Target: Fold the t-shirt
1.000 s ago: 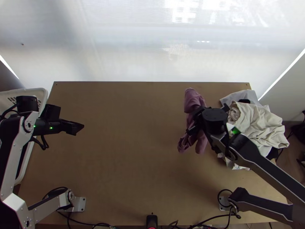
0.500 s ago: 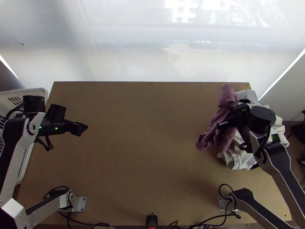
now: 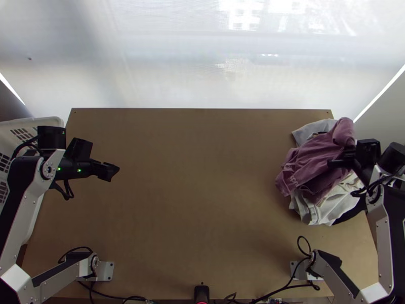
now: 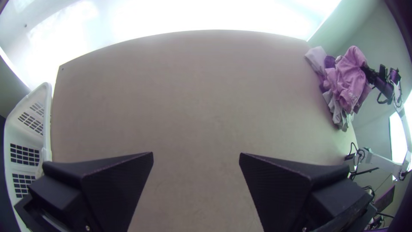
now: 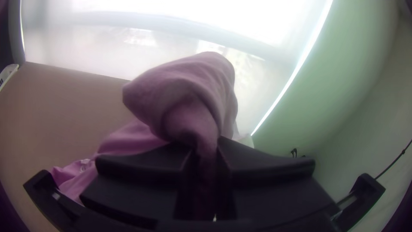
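Observation:
My right gripper point(image 3: 347, 157) is over the right end of the table, holding a bunched mauve t-shirt point(image 3: 319, 154) above the heap of clothes. In the right wrist view the right gripper point(image 5: 206, 150) has its two fingers closed on a fold of the t-shirt point(image 5: 184, 86), which bulges up beyond them. My left gripper point(image 3: 112, 171) stands over the table's left part, away from the cloth. The left wrist view has the left gripper point(image 4: 196, 157) with its fingers wide apart and bare table between them.
A pile of white and cream clothes point(image 3: 326, 205) lies beneath the t-shirt at the table's right edge. A white basket point(image 3: 31, 223) stands along the left edge. The wooden table point(image 3: 197, 187) spreads between the arms, with cables point(image 3: 116, 296) along the near edge.
My right gripper has carried the t-shirt rightward from right of the table's middle to over the clothes pile. The left arm has shifted slightly to the right.

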Tool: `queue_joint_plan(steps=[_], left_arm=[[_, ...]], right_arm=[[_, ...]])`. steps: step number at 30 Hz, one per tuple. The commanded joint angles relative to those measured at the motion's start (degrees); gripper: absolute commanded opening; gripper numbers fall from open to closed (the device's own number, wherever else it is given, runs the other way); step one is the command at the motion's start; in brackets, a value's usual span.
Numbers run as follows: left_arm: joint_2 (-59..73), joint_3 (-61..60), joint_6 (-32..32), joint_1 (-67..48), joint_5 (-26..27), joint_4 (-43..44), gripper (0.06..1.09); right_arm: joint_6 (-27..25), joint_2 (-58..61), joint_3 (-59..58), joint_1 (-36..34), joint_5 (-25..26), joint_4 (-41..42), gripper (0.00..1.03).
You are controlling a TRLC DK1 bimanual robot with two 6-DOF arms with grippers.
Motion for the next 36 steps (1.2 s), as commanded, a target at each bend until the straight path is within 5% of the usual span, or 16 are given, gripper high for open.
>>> queue_joint_plan(steps=[1, 8, 15, 17, 20, 21, 29, 36], left_arm=[[0.45, 0.13, -0.66, -1.99, -0.71, 0.43, 1.03], [1.60, 0.22, -0.58, -3.22, -1.76, 0.87, 1.03], [2.74, 0.66, -0.58, -4.28, -2.20, 1.39, 1.03], [3.00, 0.93, -0.49, -4.28, -2.55, 1.39, 1.03], [3.36, 1.28, -0.23, -4.28, -2.90, 1.48, 1.03], [3.53, 1.36, -0.05, -4.28, -2.99, 1.48, 1.03], [4.23, 2.86, 0.83, -3.93, -3.52, 1.48, 1.03], [5.03, 4.09, 1.44, -3.31, -3.52, 1.48, 1.03]], right_arm=[[-0.68, 3.33, -0.08, -14.73, -7.38, 0.17, 0.03], [-1.38, 10.01, -2.37, -23.61, -9.75, 2.10, 0.03], [-0.59, 16.86, -2.90, -26.51, -9.84, 2.36, 0.26], [-0.68, 18.62, -2.37, -27.03, -9.84, 2.98, 0.43], [-2.17, 21.96, -1.84, -27.21, -9.84, 3.24, 0.91], [-2.44, 22.84, -1.58, -27.56, -9.84, 3.24, 0.99], [-2.61, 21.43, 4.13, -32.31, -11.07, -0.01, 0.99], [-3.84, 15.98, 14.33, -34.15, -15.11, -11.96, 0.99]])
